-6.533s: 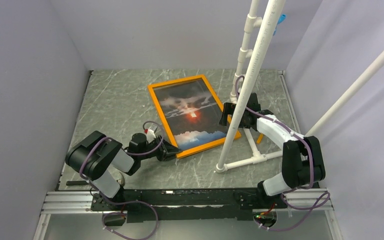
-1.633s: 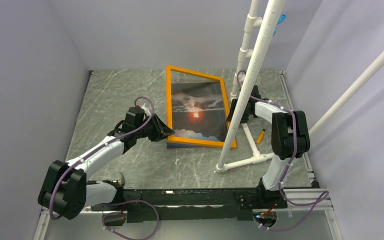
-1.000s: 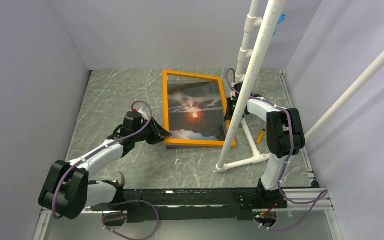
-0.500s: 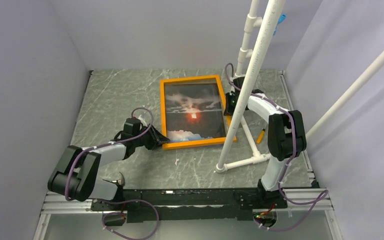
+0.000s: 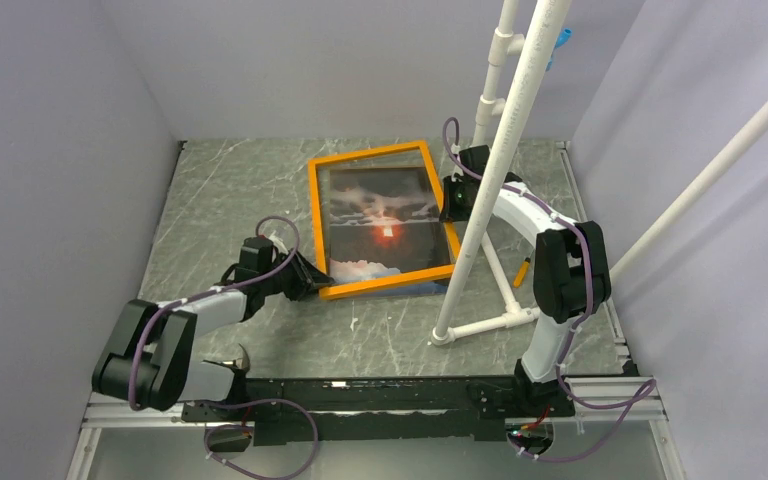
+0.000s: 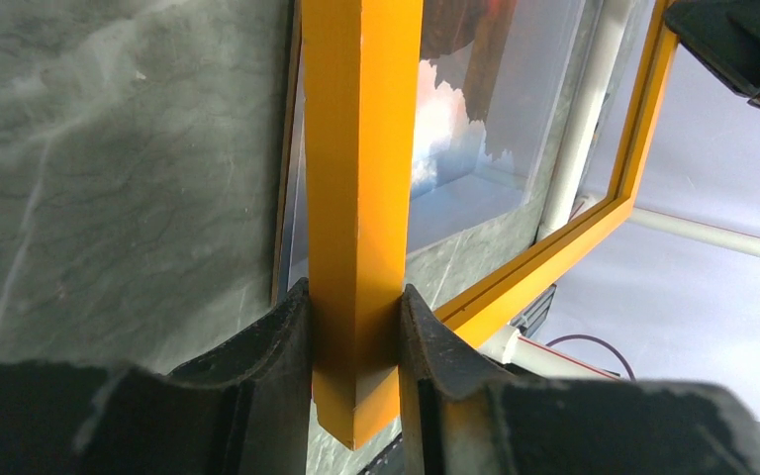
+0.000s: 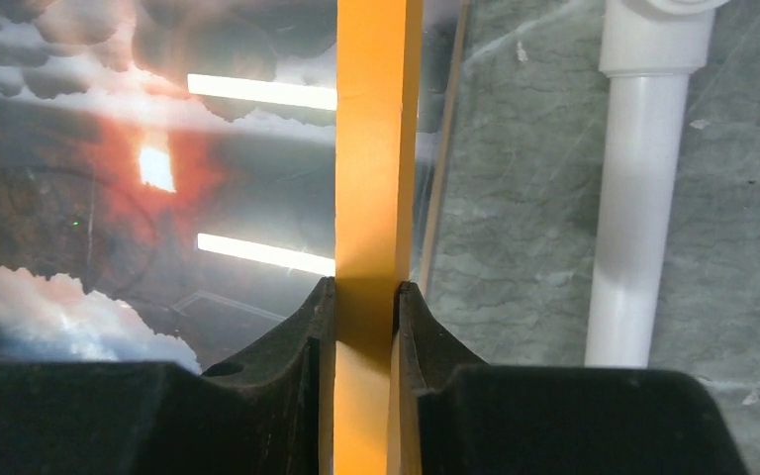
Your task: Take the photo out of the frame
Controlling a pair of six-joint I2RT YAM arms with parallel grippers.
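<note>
At the near-left corner of the frame (image 5: pixel 390 281), we see the left gripper (image 5: pixel 305 280) clamped on the orange rail, its jaws pressed flat against both faces just above the rail's end. On the opposite long rail, about midway along, the right gripper (image 5: pixel 450 196) is clamped the same way, jaws tight on either side of the orange strip. The photo (image 5: pixel 385 225), dark clouds round a red-orange sun, shows inside the orange border under a glossy pane that mirrors two bright bars of light. A thin brown edge shows just outside the rail in both wrist views, and we cannot tell what it belongs to. A shadow lies under the frame's near-right corner, so that corner stands off the table (image 5: pixel 230 200).

Room to move lies on the left: bare table runs from the frame's left rail to the wall, and a bare strip separates its near rail from the arm bases. The right side is tight. The white pipe stand (image 5: pixel 508 140) rises just beside the right rail, its slanted upright crossing the near-right corner in the overhead view, its feet spread beside that corner. A small orange screwdriver (image 5: pixel 522 271) lies among those feet, apart from the frame.

Our surface is grey-green marbled stone with pale veins; plain lavender walls (image 5: pixel 60 150) close it on three sides.
</note>
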